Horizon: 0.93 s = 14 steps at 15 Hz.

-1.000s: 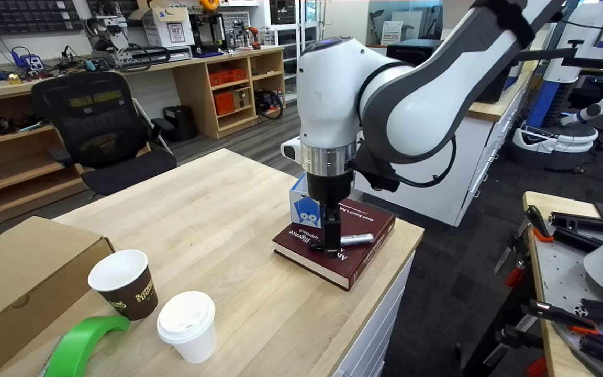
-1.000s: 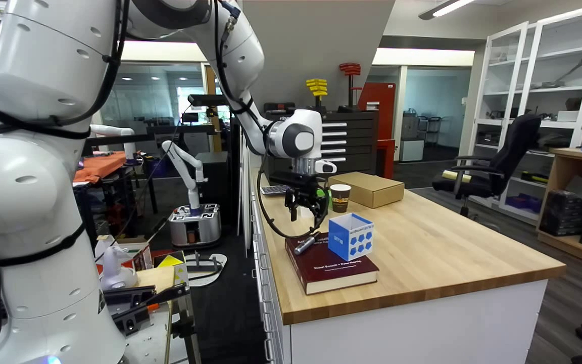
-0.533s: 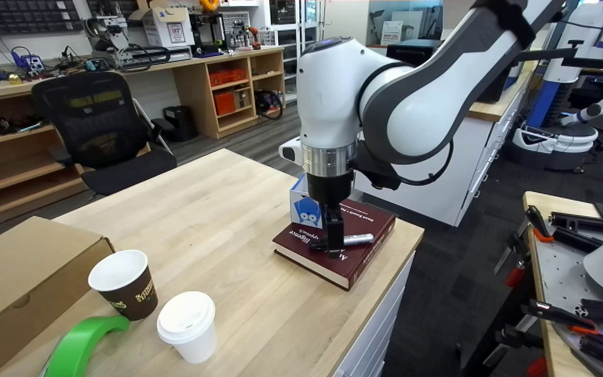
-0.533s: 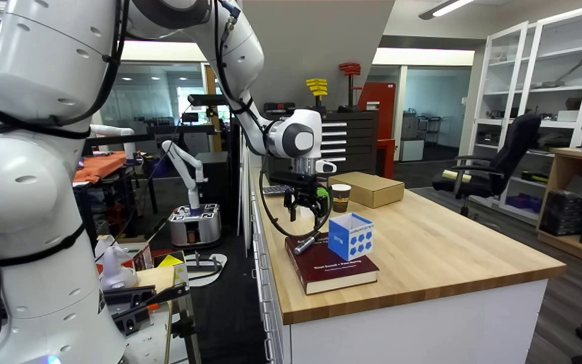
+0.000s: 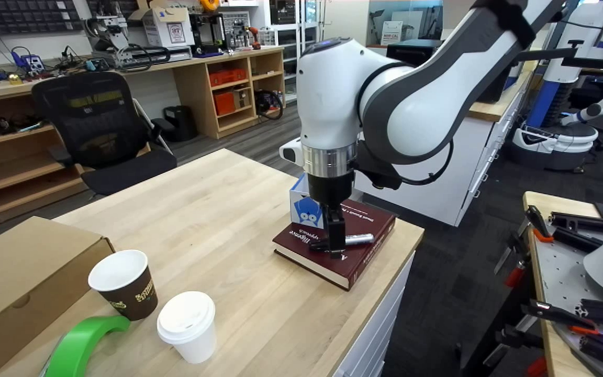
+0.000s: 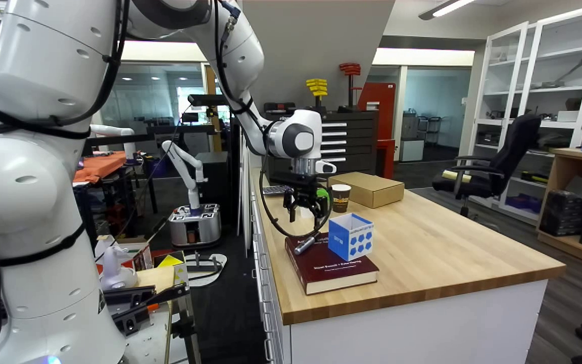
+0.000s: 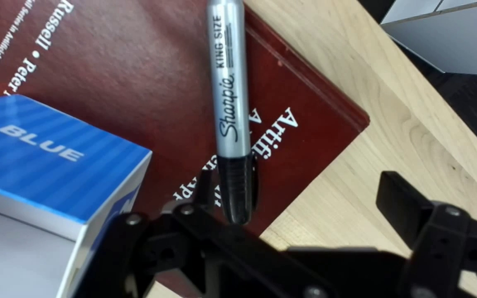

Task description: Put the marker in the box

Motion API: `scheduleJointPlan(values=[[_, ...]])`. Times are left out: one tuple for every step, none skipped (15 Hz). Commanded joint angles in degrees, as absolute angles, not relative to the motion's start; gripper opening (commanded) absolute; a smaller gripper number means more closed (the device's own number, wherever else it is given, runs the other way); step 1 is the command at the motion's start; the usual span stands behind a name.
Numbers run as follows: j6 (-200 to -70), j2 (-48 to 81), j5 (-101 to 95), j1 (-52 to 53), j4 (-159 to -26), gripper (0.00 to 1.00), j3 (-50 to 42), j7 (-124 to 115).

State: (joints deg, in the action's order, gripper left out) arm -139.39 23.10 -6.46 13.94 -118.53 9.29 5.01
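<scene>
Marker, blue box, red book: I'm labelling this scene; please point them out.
Marker (image 7: pixel 232 109): wrist view, its silver barrel.
Blue box (image 6: pixel 354 241): in an exterior view, its patterned wall.
Red book (image 6: pixel 321 261): in an exterior view, its cover.

- A slim, cylindrical silver marker (image 7: pixel 230 95) shows black "Sharpie" lettering and a black cap.
- A small, square-sided blue-and-white box (image 6: pixel 350 238) displays white "BLUE" lettering on blue, blue polygons on a white face, and a white interior.
- A thick, rectangular dark red hardcover book (image 7: pixel 164 87) carries white lettering.
- A black, two-fingered gripper (image 7: pixel 298 194) bears silvery screws; the jointed white robot arm (image 5: pixel 427 123) has dark grey panels.
- A tapered dark brown paper cup (image 5: pixel 133 296) wears gold lettering and a white rim.
- A broad, flat wooden counter (image 5: pixel 228 230) shows pale, streaked grain.
</scene>
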Motion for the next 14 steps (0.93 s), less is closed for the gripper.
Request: scheduleJointPlan(values=[[-137.8,21.9,-7.0,13.2,-119.4,1.0,9.7,6.1],[-137.8,21.9,-7.0,13.2,-119.4,1.0,9.7,6.2],[-137.8,21.9,-7.0,13.2,-119.4,1.0,9.7,6.2],[-137.8,21.9,-7.0,13.2,-119.4,1.0,9.7,6.3],[-138.0,21.9,-7.0,13.2,-119.4,1.0,9.7,6.3],[-138.2,21.9,-7.0,13.2,-119.5,1.0,9.6,6.0],[-136.6,24.8,-5.2,11.2,-114.7,1.0,10.3,10.8],[-136.0,24.2,-5.1,11.0,-114.5,1.0,10.2,11.2],[-135.2,23.4,-5.3,11.0,-114.0,1.0,10.0,11.3],[-134.8,22.6,-6.0,11.2,-113.8,1.0,9.6,10.8],[-134.3,21.8,-6.5,11.2,-113.3,1.0,9.5,10.4],[-133.7,21.5,-6.9,11.2,-112.7,1.0,9.3,10.0],[-133.2,21.2,-6.9,11.2,-112.1,1.0,9.4,10.0],[-132.8,21.1,-7.1,11.3,-111.5,1.0,9.4,10.0]])
